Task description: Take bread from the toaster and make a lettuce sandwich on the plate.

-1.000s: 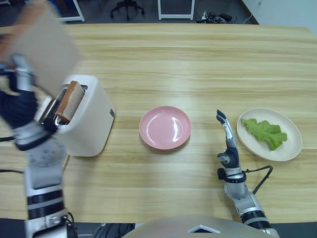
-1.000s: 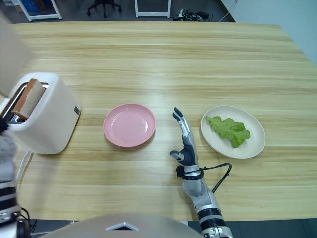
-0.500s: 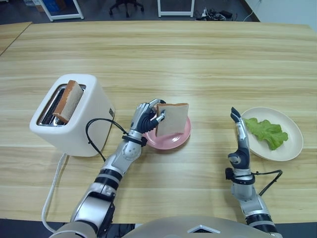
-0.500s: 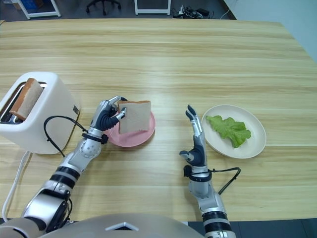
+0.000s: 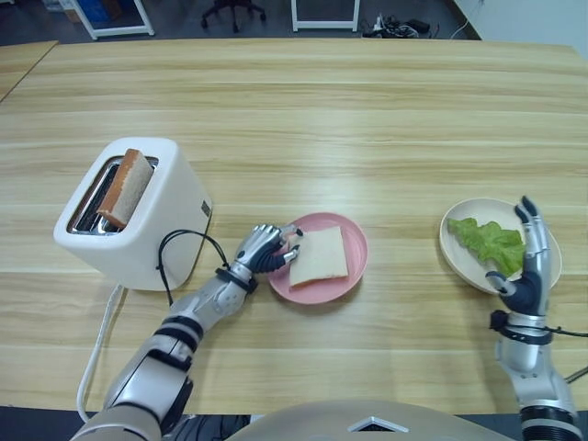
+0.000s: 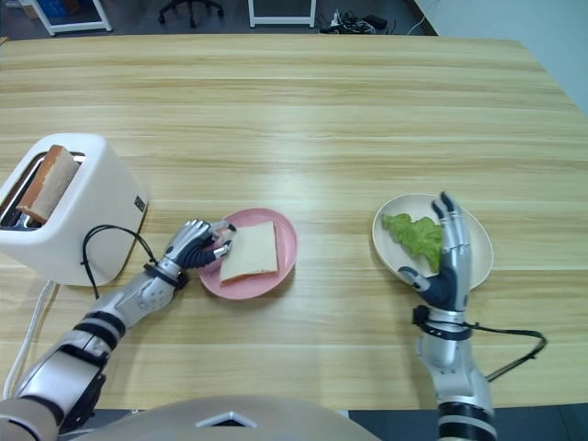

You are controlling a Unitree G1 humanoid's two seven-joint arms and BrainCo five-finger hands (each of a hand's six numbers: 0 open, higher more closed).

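Bread slice (image 5: 319, 258) is now lying flat on pink plate (image 5: 355, 243), left hand (image 5: 266, 254) still curling on its 9 o'clock edge, while right hand (image 5: 528, 271), fingers spread, is arriving over lettuce (image 5: 483, 241) at 3 o'clock, so lettuce layer is coming next

Bread slice (image 6: 250, 252) flat on pink plate (image 6: 287, 241), left hand (image 6: 195, 244) at its edge (right hand (image 6: 447, 260) splayed by lettuce (image 6: 413, 234))

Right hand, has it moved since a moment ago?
Yes. The right hand moved to the robot's right: it was between the pink plate and the lettuce plate, and is now at the lettuce plate's right side.
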